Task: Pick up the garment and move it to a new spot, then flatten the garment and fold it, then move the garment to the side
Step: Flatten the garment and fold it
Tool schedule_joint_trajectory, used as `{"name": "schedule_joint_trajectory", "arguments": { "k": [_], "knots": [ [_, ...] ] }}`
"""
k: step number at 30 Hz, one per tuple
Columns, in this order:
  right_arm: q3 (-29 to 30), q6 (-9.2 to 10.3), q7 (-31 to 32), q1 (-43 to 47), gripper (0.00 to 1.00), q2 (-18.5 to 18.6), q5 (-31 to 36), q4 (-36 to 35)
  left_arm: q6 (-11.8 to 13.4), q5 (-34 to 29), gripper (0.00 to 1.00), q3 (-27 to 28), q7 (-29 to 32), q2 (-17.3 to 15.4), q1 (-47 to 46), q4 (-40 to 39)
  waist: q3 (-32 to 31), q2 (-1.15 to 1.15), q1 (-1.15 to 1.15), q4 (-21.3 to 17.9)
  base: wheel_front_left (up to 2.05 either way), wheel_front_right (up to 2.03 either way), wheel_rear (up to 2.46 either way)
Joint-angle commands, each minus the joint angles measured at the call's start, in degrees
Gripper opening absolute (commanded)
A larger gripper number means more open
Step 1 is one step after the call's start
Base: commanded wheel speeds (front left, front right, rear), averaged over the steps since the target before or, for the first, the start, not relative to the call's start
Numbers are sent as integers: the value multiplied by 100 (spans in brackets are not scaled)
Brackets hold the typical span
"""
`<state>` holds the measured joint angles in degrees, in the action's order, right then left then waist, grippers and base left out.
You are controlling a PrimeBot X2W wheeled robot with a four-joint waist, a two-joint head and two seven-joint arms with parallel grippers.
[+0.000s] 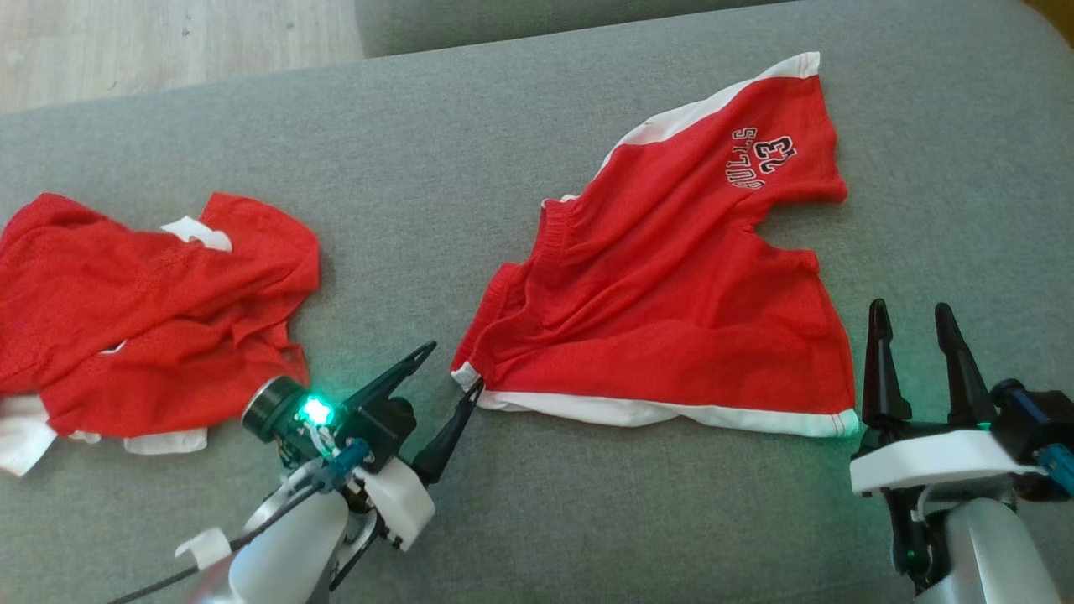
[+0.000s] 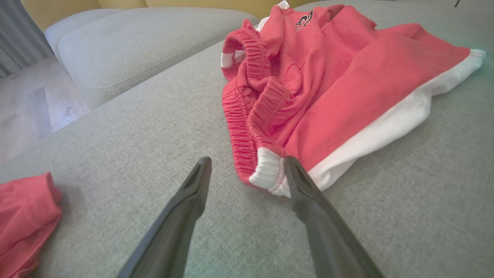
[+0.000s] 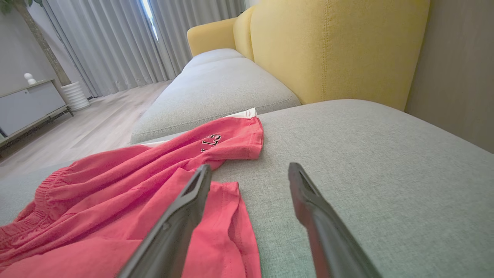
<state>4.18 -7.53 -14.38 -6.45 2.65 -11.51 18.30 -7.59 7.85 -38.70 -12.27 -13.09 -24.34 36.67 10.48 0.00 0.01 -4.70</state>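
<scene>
A broad grey sofa cushion [image 1: 537, 520] forms the work surface, with pale wooden floor [image 1: 168, 42] beyond it; the right wrist view also takes in a yellow backrest [image 3: 328, 46] and grey curtains [image 3: 115, 38]. A pair of red shorts [image 1: 671, 310] with white trim lies roughly spread but wrinkled on the middle and right of the cushion. A second red garment [image 1: 143, 319] sits crumpled well apart at the left. The left gripper [image 1: 455, 366] is spread wide and holds nothing. One finger rests against the white waistband corner [image 2: 266, 170] and the other is on bare cushion. The right gripper [image 1: 911, 307] is likewise wide and empty, just beside the lower right hem corner. The likely trouble is a thin pinch. Closing here, the left fingers might catch only the edge of the waistband, or a single layer, so the cloth could slip free or bunch when lifted. They might also nip the cushion fabric. The right gripper looks to be beside the hem, not over it, and could close on nothing. The black lettering [image 1: 763, 158] on one leg, sideways from the robot's side, appears to read "BULLS" with "23". No other writing is legible.
</scene>
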Motion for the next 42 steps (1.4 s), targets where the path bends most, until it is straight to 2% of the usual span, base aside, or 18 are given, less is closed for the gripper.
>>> {"name": "schedule_joint_trajectory", "arguments": {
  "k": [1,6,7,9,18,31,42],
  "knots": [
    [-109,4,-62,-220,100,23,-8,-181,11,69,100,64,-87,-171,-296,-69,18,0,-1,-22,0,0,0],
    [-113,4,-62,-218,100,23,-7,-172,11,215,100,-108,-150,-212,-401,90,19,0,-1,-58,0,0,0],
    [-111,4,-62,-212,100,23,-5,-167,11,245,97,-132,-161,-206,-412,113,13,0,-1,-59,0,0,0],
    [-113,4,-62,-198,100,23,13,-139,10,307,0,-199,-181,-192,-428,149,0,0,-1,-60,0,0,0],
    [-296,4,176,-49,100,23,264,197,17,469,0,-270,-253,-174,-399,130,-111,0,-1,-62,0,0,0],
    [-481,4,1315,594,100,23,710,-10,384,631,0,63,-272,-117,-180,-211,-252,0,-1,-73,0,0,0],
    [-649,4,1557,597,100,22,856,-3,359,610,0,111,-273,-108,-220,-291,-181,0,-1,-30,0,0,0]
  ]
}}
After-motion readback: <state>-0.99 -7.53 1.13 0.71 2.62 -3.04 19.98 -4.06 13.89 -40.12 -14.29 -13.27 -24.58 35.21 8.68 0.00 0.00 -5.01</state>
